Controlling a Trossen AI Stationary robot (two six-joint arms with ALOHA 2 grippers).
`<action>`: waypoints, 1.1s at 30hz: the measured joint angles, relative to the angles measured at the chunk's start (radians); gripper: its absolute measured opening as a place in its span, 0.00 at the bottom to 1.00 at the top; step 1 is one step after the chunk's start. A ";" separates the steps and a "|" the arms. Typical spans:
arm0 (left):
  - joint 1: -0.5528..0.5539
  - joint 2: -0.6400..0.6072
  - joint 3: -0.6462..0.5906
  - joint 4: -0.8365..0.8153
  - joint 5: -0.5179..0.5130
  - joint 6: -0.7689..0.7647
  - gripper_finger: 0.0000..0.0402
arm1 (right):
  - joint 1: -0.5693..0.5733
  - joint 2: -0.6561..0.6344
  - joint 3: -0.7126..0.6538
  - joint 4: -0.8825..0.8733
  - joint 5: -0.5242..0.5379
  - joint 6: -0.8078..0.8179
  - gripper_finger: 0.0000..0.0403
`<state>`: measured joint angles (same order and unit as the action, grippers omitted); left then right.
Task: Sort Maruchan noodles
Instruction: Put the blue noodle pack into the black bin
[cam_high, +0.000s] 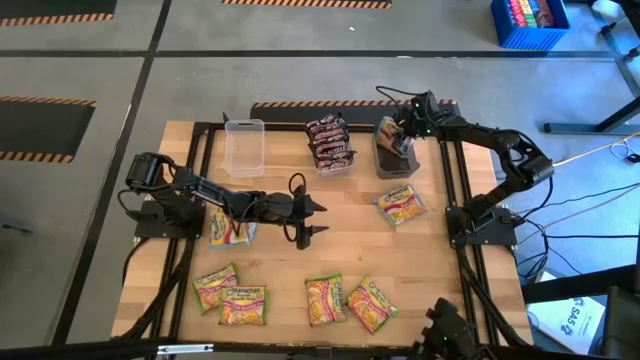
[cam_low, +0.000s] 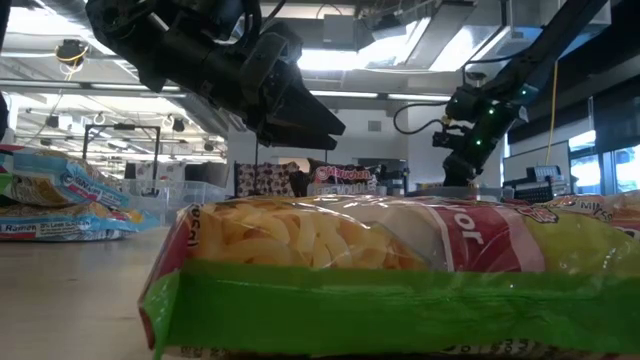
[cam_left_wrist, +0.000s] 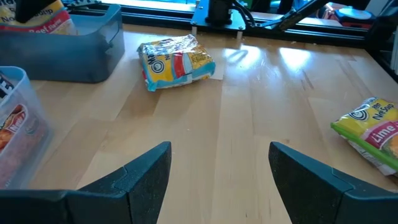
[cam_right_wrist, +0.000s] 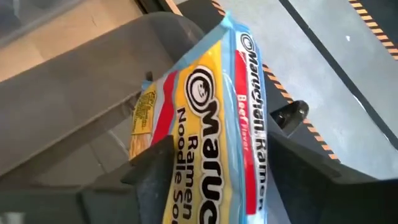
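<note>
My right gripper (cam_high: 402, 132) hangs over the dark grey tub (cam_high: 397, 160) at the table's far right, tilted down. Its fingers stand open on either side of a yellow-orange, blue-edged Maruchan packet (cam_right_wrist: 211, 118) that sits upright in the tub. My left gripper (cam_high: 312, 218) waits open over the middle of the table, with nothing in it. Dark maroon packets (cam_high: 330, 143) fill a clear tub. More packets lie flat on the table: one (cam_high: 401, 204) right of centre, one (cam_high: 230, 230) under my left arm, and several (cam_high: 243, 303) along the near edge. My right gripper has the blue-edged packet's upper part (cam_right_wrist: 205, 155) between its fingers, coming from above at a slant. One finger (cam_right_wrist: 152, 165) overlaps the packet's edge, but I cannot tell whether either finger touches it. The packet's lower part reaches down into the tub.
An empty clear tub (cam_high: 244, 147) stands at the far left, beside the tub of maroon packets. A black frame rail (cam_high: 455, 190) runs along the table's right side. Bare wood lies ahead of my left gripper (cam_left_wrist: 249, 112). A blue crate (cam_high: 528, 22) stands on the floor beyond the table.
</note>
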<state>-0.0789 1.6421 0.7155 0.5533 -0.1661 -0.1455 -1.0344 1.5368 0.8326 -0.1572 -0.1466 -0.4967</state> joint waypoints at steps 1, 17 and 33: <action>0.000 0.000 0.000 0.000 0.000 0.000 0.66 | 0.000 0.000 0.000 -0.001 -0.009 0.002 0.61; 0.000 0.000 0.000 0.004 -0.006 0.000 0.66 | 0.043 -0.216 0.000 -0.198 -0.162 0.167 0.63; -0.007 0.000 0.000 0.008 -0.008 -0.037 0.66 | 0.662 -0.345 -0.023 -0.722 -0.046 0.581 0.59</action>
<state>-0.0859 1.6421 0.7151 0.5617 -0.1738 -0.1822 -0.3723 1.1915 0.8099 -0.8789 -0.1926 0.0848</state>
